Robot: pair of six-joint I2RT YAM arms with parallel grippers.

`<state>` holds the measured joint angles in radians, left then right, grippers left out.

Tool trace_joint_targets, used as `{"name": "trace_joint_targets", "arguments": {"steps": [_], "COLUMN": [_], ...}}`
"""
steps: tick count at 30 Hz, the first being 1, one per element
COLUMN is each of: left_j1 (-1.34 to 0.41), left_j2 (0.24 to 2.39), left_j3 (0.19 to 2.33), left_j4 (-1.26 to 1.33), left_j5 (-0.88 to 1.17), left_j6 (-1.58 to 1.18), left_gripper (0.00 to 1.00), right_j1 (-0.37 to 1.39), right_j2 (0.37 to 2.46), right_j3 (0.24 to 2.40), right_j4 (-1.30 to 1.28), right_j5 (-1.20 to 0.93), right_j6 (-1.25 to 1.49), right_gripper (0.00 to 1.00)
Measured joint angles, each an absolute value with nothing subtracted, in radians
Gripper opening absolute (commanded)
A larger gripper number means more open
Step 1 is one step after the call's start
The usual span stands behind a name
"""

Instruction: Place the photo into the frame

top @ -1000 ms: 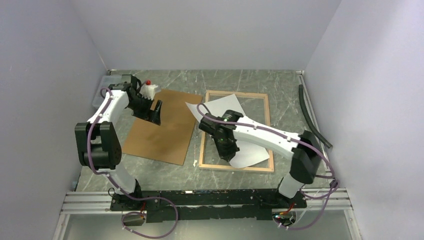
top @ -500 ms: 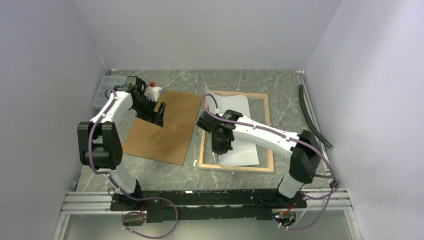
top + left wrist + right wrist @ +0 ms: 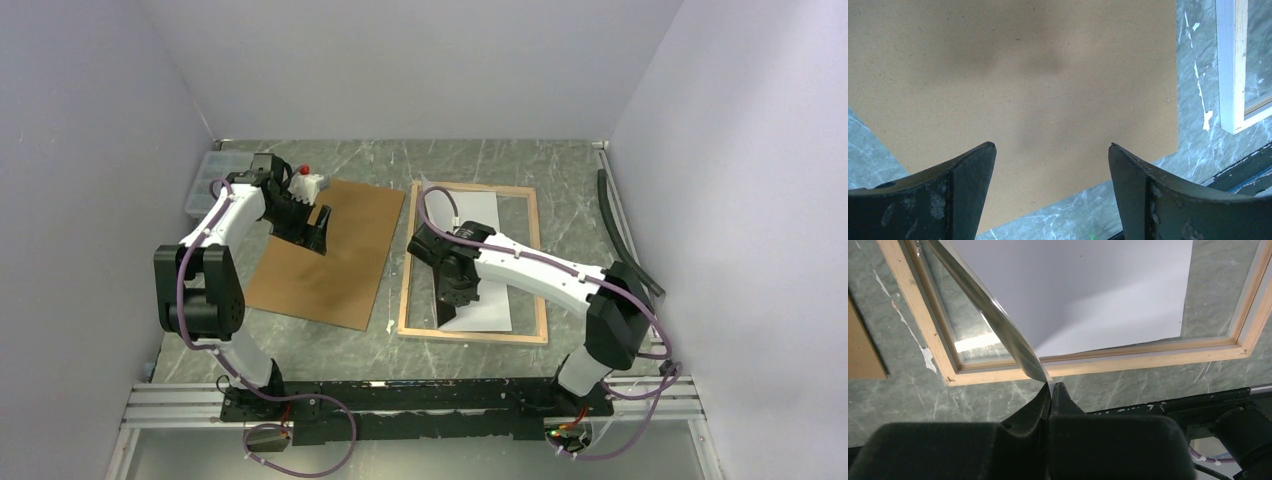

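Observation:
The photo [image 3: 480,208] shows its plain white back and lies lengthwise in the left part of the frame [image 3: 405,290]. The frame lies back up, with its light-wood rim and clear pane facing me. My right gripper [image 3: 447,318] is shut on the photo's near-left corner. In the right wrist view that corner curls up from the photo [image 3: 1088,290] into the closed right gripper [image 3: 1052,386], above the frame's near rim [image 3: 1148,357]. My left gripper [image 3: 318,228] hangs open over the brown backing board [image 3: 320,270]. In the left wrist view nothing sits between the left gripper's [image 3: 1052,146] fingers.
The backing board [image 3: 1023,75] lies left of the frame, whose corner [image 3: 1233,75] shows in the left wrist view. A clear plastic box [image 3: 205,175] stands at the back left. A black hose [image 3: 625,240] runs along the right wall.
My right gripper has swung the photo from a skewed lie across the frame to lengthwise inside its left part. The left arm shifted slightly right early on, then held still.

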<state>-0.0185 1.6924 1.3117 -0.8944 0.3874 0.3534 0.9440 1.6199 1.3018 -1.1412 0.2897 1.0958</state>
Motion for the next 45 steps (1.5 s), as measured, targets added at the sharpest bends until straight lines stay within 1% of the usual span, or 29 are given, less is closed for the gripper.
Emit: {"name": "trace_joint_targets", "arguments": {"steps": [5,11,15,19,22,27,31,37,40,45], "left_j1": [-0.019,-0.019,-0.019,-0.019,-0.019,-0.019,-0.019,-0.019,-0.019,-0.019], "left_j2": [1.683,1.682,1.682,1.682,1.682,1.682,1.678,1.651,1.642,1.633], "left_j3": [1.312,1.312,1.312,1.312,1.312,1.315,1.325,1.326,1.326,1.326], "left_j4": [-0.894,-0.894,-0.894,-0.894,-0.895,-0.899,-0.902,-0.907,-0.910,-0.912], "left_j5": [0.386,0.380,0.377,0.377,0.377,0.377,0.376,0.376,0.376,0.369], "left_j6": [0.353,0.354,0.354,0.354,0.354,0.354,0.354,0.353,0.354,0.354], "left_gripper": [0.88,0.88,0.88,0.88,0.87,0.88,0.88,0.88,0.88,0.88], "right_j1": [0.946,0.946,0.945,0.924,0.850,0.650,0.598,0.594,0.614,0.704], "right_j2": [1.572,1.424,1.341,1.288,1.213,1.126,1.188,1.404,1.516,1.693], "right_j3": [1.286,1.274,1.333,1.417,1.428,1.444,1.514,1.655,1.691,1.683], "right_j4": [-1.144,-1.166,-1.254,-1.367,-1.414,-1.470,-1.497,-1.497,-1.494,-1.489], "right_j5": [0.295,0.287,0.329,0.419,0.469,0.527,0.550,0.560,0.560,0.533], "right_j6": [1.121,1.152,1.174,1.189,1.178,1.088,0.982,0.812,0.744,0.681], "right_gripper": [0.00,0.00,0.00,0.00,0.00,0.00,0.00,0.00,0.00,0.00]}}
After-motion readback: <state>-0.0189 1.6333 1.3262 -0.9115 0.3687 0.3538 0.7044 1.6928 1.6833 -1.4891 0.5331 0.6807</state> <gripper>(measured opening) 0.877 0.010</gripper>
